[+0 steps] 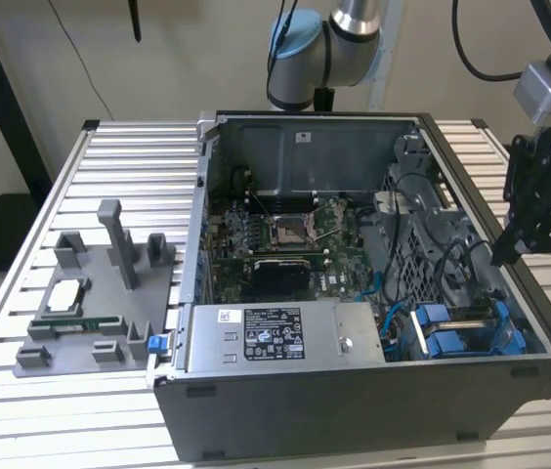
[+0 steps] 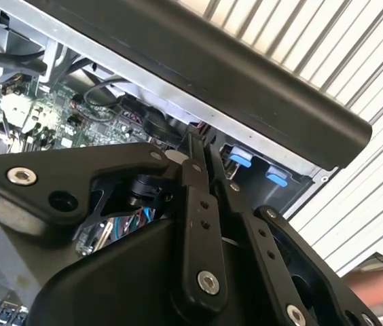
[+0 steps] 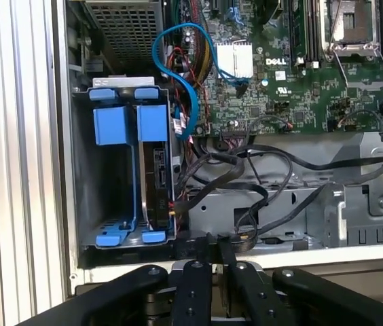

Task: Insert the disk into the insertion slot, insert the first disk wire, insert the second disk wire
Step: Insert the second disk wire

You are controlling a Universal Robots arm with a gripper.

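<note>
The silver-grey rectangular disk in its bright blue plastic carrier frame (image 3: 156, 178) sits on edge, fully seated in the narrow insertion slot of the grey metal drive cage (image 3: 83, 170), with dark wires meeting its side.

Disk (image 3: 156, 178) seemingly seated in insertion slot (image 3: 120, 173), tool (image 3: 212, 252) above.

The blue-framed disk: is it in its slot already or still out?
In. The disk sits inside the slot, its blue frame between the cage walls. The gripper hovers beside the case, holding a black cable.
</note>
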